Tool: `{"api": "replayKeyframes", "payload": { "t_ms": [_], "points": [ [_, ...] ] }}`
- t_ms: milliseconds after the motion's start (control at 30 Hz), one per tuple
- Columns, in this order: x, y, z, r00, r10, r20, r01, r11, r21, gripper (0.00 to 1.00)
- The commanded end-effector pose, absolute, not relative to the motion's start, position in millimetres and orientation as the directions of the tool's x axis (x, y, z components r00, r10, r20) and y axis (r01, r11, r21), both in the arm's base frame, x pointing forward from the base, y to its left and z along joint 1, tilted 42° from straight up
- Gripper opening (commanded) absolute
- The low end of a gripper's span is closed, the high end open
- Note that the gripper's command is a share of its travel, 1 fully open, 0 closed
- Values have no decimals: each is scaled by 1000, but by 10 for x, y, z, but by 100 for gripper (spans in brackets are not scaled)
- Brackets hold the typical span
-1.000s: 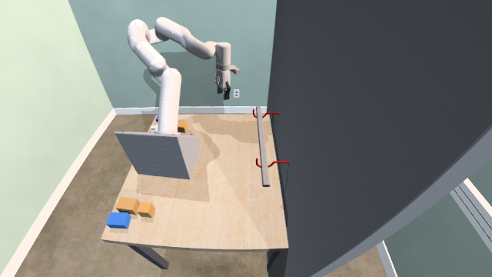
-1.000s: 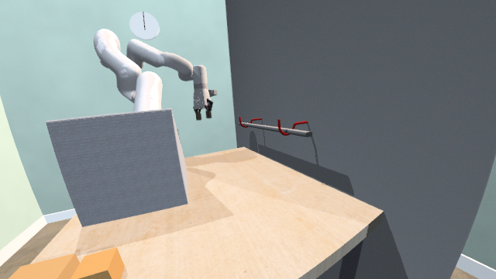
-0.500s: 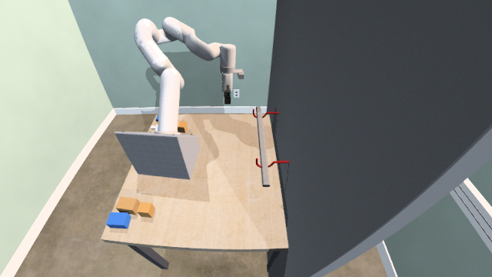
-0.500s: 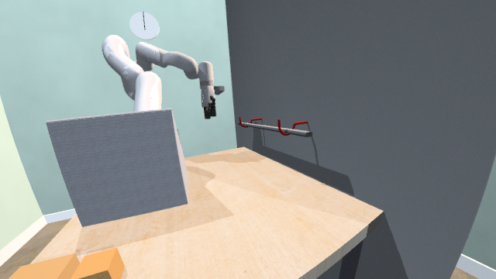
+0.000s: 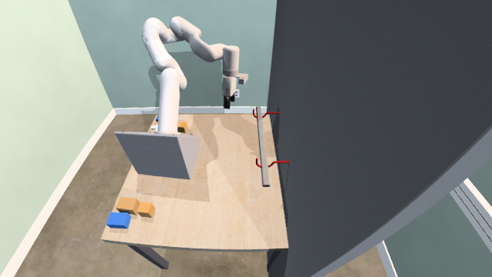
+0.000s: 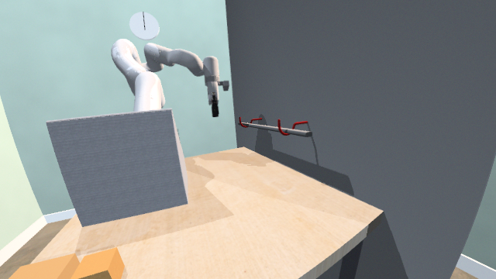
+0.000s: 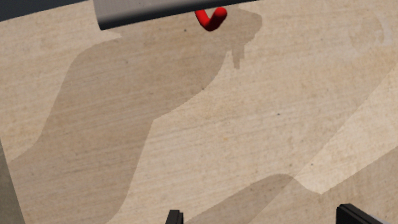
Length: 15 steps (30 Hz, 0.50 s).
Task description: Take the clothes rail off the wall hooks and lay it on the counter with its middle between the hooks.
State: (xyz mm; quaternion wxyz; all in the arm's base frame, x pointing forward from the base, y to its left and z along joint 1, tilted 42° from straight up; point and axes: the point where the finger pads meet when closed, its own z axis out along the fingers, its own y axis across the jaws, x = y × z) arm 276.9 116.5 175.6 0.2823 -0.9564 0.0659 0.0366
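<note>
The clothes rail (image 5: 263,150) is hanging on the two red wall hooks, one hook (image 5: 257,113) at its far end and the other hook (image 5: 265,165) nearer its near end, just beside the dark wall panel (image 5: 365,115). In the top view the grey rail is running from about 12 o'clock to 6 o'clock along the right edge of the wooden surface (image 5: 231,215), held above it.

The tool (image 5: 227,102) is hanging in the air with its fingers spread fully wide, gripping nothing. In that view it is sitting at about 10 o'clock from the rail's far end, near it but apart from it. In the exterior view the tool (image 6: 214,111) is pointing down, higher than the rail (image 6: 277,129) and at its 10 o'clock. The wrist view is showing the rail's end (image 7: 150,12) and a hook (image 7: 211,19) at 12 o'clock, with two dark fingertips at the lower edge.

A tilted grey board (image 5: 157,154) is standing in front of the arm, and a blue block (image 5: 118,220) and two orange blocks (image 5: 135,206) are lying at the surface's 7 o'clock corner.
</note>
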Motion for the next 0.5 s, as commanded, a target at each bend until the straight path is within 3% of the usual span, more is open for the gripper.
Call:
{"api": "replayKeyframes", "payload": {
  "t_ms": [0, 467],
  "points": [
    [2814, 1034, 1685, 969, -186, -160, -243, -817, -523, 100],
    [2863, 568, 1399, 832, -439, -339, -554, -701, -450, 100]
  ]
}}
